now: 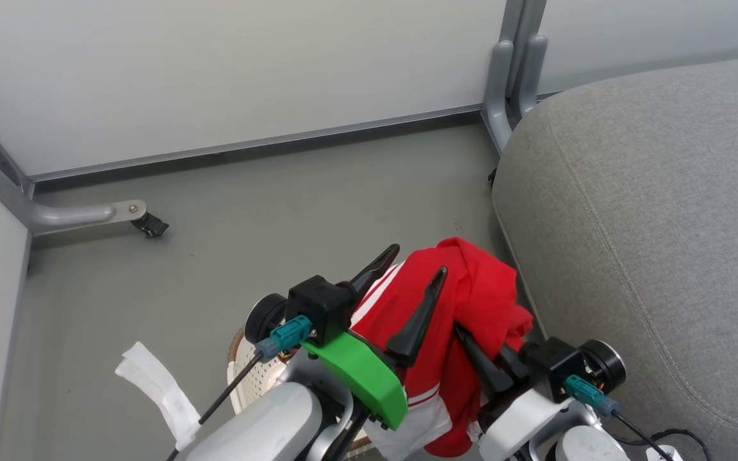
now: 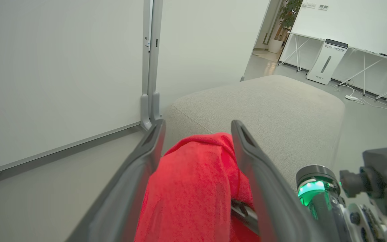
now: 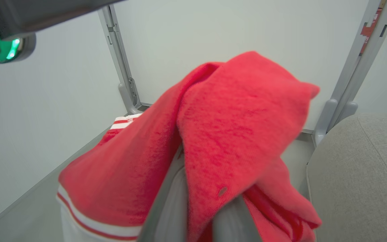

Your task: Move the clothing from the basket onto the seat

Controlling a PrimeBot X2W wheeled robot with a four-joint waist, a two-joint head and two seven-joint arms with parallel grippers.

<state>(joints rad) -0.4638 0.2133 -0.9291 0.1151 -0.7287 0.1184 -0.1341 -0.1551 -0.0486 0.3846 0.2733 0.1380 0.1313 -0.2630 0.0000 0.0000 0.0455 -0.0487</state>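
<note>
The clothing (image 1: pixel 471 288), a bright red jersey with white stripe trim, hangs bunched in the air above the floor, just left of the seat (image 1: pixel 651 224). My right gripper (image 1: pixel 481 351) is shut on it from below. In the right wrist view the fabric (image 3: pixel 233 111) drapes over both fingers and hides their tips. My left gripper (image 1: pixel 419 259) is open, its dark fingers spread either side of a red fold (image 2: pixel 193 174). Part of the cream perforated basket (image 1: pixel 255 383) with its brown rim shows on the floor under my left arm. The grey seat (image 2: pixel 264 107) lies straight ahead of the left fingers.
White partition panels close the back and left, standing on grey metal feet (image 1: pixel 68 216), one with a black caster (image 1: pixel 149 225). A crumpled white strip (image 1: pixel 157 384) hangs from my left arm's cable at lower left. Cables (image 1: pixel 670 442) trail by the seat's near corner.
</note>
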